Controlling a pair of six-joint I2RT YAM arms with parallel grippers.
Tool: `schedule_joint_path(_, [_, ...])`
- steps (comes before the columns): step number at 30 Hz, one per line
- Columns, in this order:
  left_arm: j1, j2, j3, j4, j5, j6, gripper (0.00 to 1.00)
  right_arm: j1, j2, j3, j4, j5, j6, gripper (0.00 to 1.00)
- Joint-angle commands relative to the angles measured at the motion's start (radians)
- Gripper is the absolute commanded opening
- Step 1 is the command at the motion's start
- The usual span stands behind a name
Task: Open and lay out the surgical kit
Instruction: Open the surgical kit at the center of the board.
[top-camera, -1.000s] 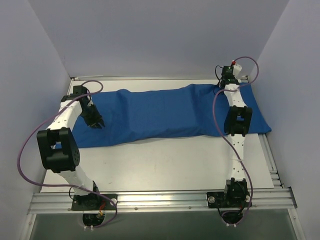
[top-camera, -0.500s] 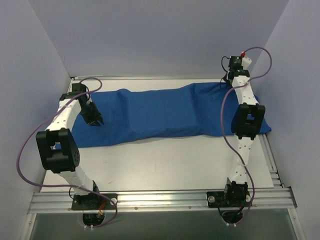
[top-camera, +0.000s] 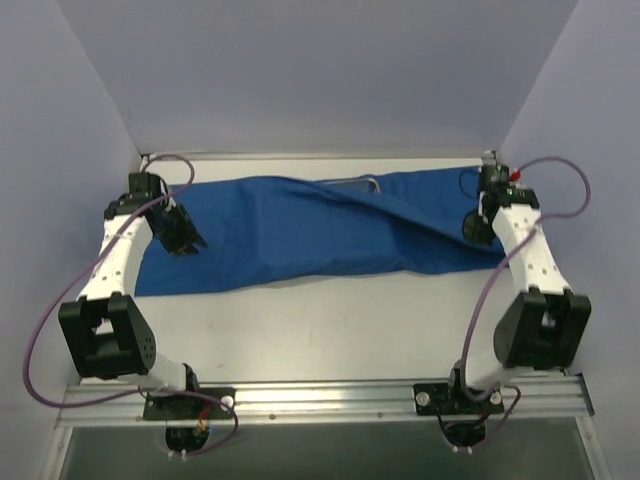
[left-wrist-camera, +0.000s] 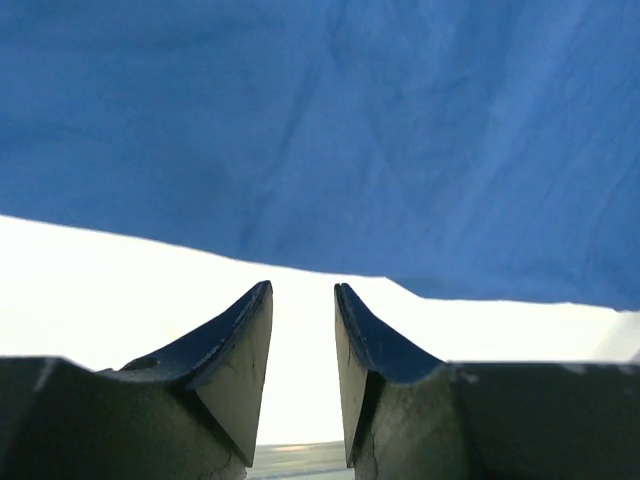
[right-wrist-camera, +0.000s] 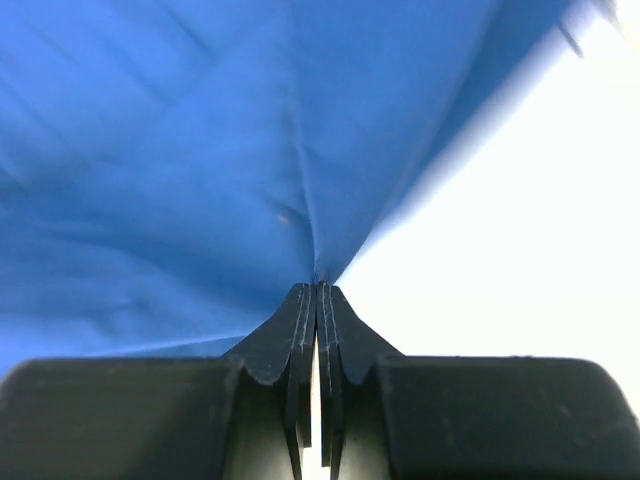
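The large royal-blue cloth wrap (top-camera: 300, 232) lay stretched left to right across the far half of the pale worktop (top-camera: 330, 330); it looked soft, light and limp — best taken by a pinched edge or fold; the right fingers (right-wrist-camera: 285, 340) were clamped on a gathered fold at its right end; the left fingers (left-wrist-camera: 235, 345) stood apart, empty, above its left part. A silver wire rim (top-camera: 350, 180) showed at the far side — probably the stiffer tray; walls (top-camera: 300, 80) stood close on three sides.

Wrap (top-camera: 300, 230) across table (top-camera: 320, 320) rear, tray (top-camera: 355, 181) at wrap's far edge, L tool (left-wrist-camera: 302, 290) L end, R tool (right-wrist-camera: 317, 290) R end
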Motion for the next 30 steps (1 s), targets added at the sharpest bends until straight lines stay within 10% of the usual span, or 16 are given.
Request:
schedule_joint_path(1, [0.005,-0.054,-0.042,0.039,0.055,-0.03,0.4,-0.013,-0.188,-0.164,-0.247,0.007,0.1,0.0])
schedule_joint_path(6, [0.007,-0.111,-0.107,0.043,0.083,-0.046,0.41,-0.02,-0.427,-0.374,-0.351,-0.046,0.151,0.01])
schedule_joint_path(9, [0.007,-0.122,-0.102,0.017,0.081,-0.041,0.43,-0.016,-0.425,-0.372,-0.298,-0.154,0.069,0.42])
schedule_joint_path(15, [0.008,-0.083,-0.026,-0.006,0.1,-0.032,0.5,0.212,-0.108,0.091,-0.21,-0.107,-0.048,0.72])
schedule_joint_path(19, [0.007,-0.007,0.059,-0.006,0.126,-0.035,0.51,0.345,0.14,0.314,0.012,-0.387,-0.209,0.71])
schedule_joint_path(30, [0.013,0.058,0.065,0.034,0.265,-0.056,0.51,0.545,0.721,0.883,0.188,-0.539,-0.462,0.73])
